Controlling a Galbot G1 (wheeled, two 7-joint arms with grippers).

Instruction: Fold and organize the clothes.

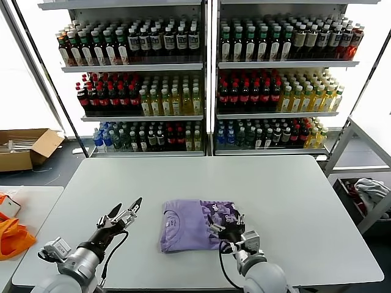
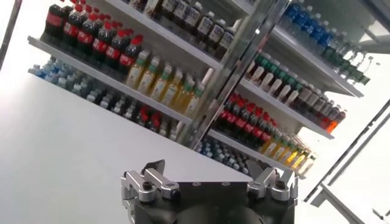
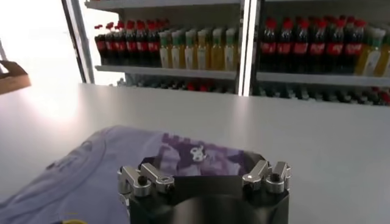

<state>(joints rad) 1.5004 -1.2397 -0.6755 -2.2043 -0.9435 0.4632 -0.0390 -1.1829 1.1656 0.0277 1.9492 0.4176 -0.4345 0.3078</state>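
A: The T-shirt (image 1: pixel 194 224) lies folded into a compact rectangle near the worktop's (image 1: pixel 293 195) front edge, print up.

B: Grippers?

A: Right gripper (image 1: pixel 227 227) sits spread at its right edge, holding nothing. Left gripper (image 1: pixel 127 215) hovers beside it, released, likely clear of the cloth.

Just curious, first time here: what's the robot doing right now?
Left gripper open, off the shirt. Right gripper open over its right edge. Lavender T-shirt lies folded on the table. Nothing in the way.
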